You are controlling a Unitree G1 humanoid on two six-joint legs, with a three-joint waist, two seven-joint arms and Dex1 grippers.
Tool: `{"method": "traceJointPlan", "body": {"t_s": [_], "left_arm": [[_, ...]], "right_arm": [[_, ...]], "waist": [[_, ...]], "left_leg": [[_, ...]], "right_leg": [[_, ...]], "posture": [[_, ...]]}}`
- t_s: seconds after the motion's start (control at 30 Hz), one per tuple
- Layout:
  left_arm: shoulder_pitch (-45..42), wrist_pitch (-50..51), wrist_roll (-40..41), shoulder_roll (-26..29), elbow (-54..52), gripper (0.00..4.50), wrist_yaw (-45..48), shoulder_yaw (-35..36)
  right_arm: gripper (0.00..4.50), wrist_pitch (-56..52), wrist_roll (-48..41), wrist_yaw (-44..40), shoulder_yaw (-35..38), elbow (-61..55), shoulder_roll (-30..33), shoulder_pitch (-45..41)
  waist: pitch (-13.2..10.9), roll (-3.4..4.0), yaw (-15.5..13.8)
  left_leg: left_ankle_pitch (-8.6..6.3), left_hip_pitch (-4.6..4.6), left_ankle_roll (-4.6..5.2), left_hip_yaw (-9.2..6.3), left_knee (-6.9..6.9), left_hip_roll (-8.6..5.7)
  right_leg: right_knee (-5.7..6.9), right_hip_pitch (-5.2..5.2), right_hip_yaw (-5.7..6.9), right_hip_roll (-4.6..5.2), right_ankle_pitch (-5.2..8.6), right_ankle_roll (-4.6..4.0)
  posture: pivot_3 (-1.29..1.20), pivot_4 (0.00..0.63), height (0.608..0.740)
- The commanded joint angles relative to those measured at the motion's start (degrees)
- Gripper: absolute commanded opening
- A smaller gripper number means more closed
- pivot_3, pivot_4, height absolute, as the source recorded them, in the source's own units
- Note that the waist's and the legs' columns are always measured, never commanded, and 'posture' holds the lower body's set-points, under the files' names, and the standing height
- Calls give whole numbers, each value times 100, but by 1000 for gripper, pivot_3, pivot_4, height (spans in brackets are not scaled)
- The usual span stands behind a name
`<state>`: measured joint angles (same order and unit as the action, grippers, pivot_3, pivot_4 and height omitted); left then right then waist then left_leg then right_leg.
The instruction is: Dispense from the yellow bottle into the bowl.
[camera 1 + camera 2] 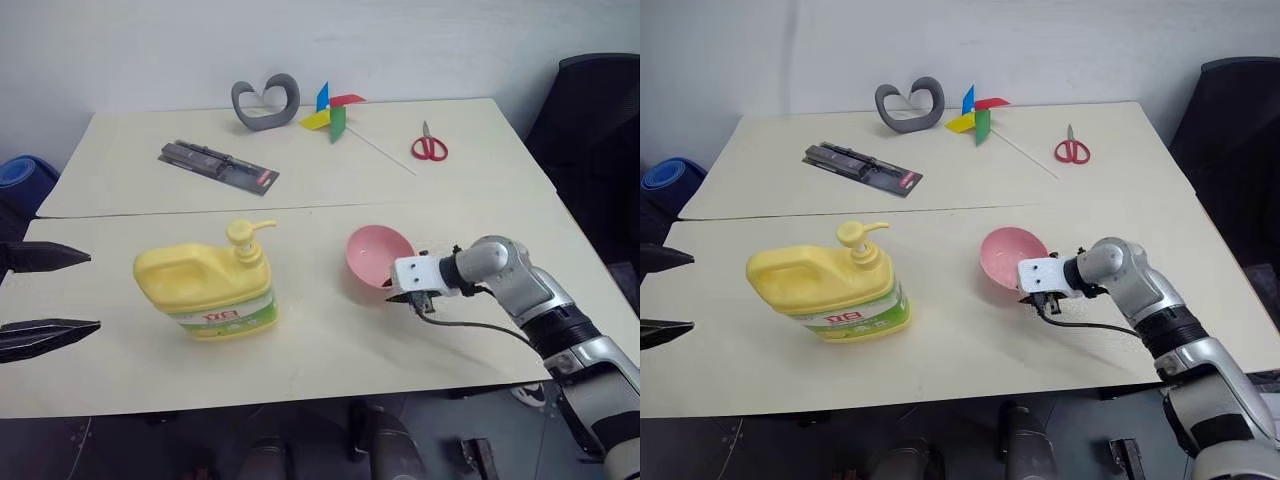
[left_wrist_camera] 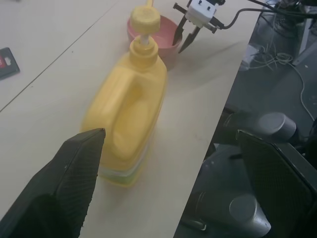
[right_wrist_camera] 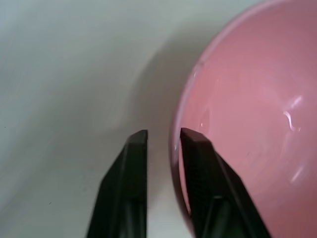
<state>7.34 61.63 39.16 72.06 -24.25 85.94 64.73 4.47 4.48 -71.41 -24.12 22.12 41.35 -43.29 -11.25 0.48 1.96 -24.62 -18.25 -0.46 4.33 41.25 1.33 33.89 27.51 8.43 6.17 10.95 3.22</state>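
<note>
While left tool (image 1: 45,292) wide, right tool (image 3: 163,136) narrow — one yellow bottle (image 1: 208,290), one bowl (image 1: 378,255).

you have two pale tables (image 1: 420,210) pushed together, a seam running between them. on the far one, a grey heart-shaped object (image 1: 265,103) stands beside a coloured pinwheel (image 1: 334,110), red-handled scissors (image 1: 429,144) lie toward the right, and a dark carded tool pack (image 1: 217,165) lies toward the left.
</note>
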Motion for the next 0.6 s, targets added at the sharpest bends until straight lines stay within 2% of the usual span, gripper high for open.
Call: {"method": "traceJointPlan", "body": {"t_s": [0.03,0.23,0.37,0.47,0.6], "left_arm": [[218,-286,-199,-115,167,4500,113,245],[482,-650,-369,-97,683,4500,212,497],[609,-863,-501,24,1221,4500,388,754],[793,-965,-532,-32,1546,4500,448,933],[955,-1166,-466,-359,1566,4500,178,911]], "right_arm": [[2420,-750,-889,-594,880,-549,509,-113],[4463,-2612,-2353,-1956,1902,-872,1533,-520],[4489,-2840,-2549,-2107,1883,-446,2307,-795],[4489,-3027,-2856,-2109,1942,-34,2620,-1067],[4489,-2976,-2763,-1953,2108,356,2578,-1126]], "waist": [[-5,9,-10],[-8,13,-40],[-7,12,-28],[-9,16,-8],[-9,16,19]], "left_leg": [[0,0,0,0,0,0],[-10,-7,-6,0,-2,24],[-22,1,-17,8,-7,45],[-22,4,-17,28,-21,44],[-23,4,-18,63,-30,48]], "right_leg": [[0,1,0,0,0,0],[-14,4,6,-29,3,-8],[-8,10,5,-51,14,-27],[-3,22,-3,-52,16,-31],[-1,25,-16,-52,16,-32]], "posture": [[0,150,740],[0,150,740],[0,150,740],[0,150,740],[0,150,740]]}}
